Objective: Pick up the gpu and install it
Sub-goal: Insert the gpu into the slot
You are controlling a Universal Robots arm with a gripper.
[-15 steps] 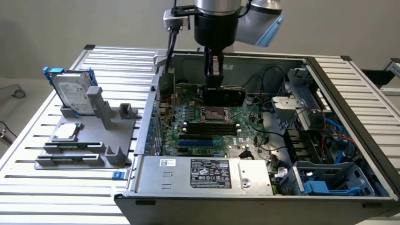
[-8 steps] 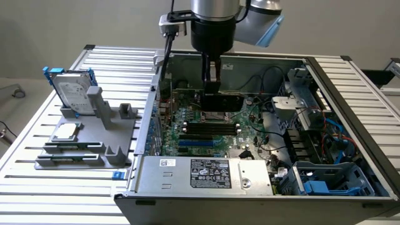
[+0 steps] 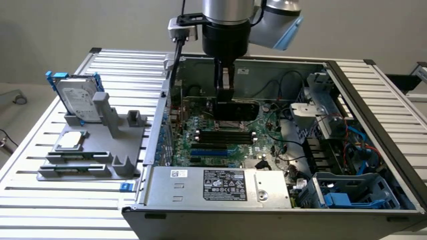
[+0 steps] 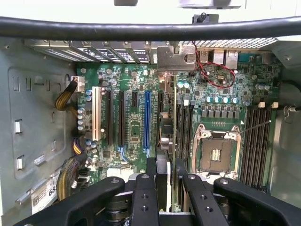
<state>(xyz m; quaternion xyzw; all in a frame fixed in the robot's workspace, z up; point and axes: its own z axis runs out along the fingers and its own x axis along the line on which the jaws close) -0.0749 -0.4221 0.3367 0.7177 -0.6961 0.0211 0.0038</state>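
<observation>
- One gripper [image 3: 225, 95], closed on the one gpu [image 3: 237, 111], upper centre of the exterior view, inside one open computer case [image 3: 267, 222].
- One hard drive [image 3: 77, 100] and one chip [image 3: 71, 140] at the exterior view's left.

— What colours does the gpu [image 3: 235, 109] carry?
— A black cover, a green board edge and a silver bracket. The gripper [image 3: 225, 97] is black too, under a silver arm [image 3: 230, 15] with pale blue caps.
— And the motherboard [image 4: 136, 122]?
— It is green with black slots, one blue slot [image 4: 147, 120] and one white slot [image 4: 96, 113]. Thin red wires [image 4: 216, 75] loop over it.
— And on the surface [image 3: 40, 200], toward its edge on the exterior view's left?
— The surface itself is silver, striped with ribs. The holder [image 3: 93, 145] is grey, the hard drive [image 3: 77, 97] silver in a blue frame, and the chip [image 3: 71, 141] silver.
</observation>
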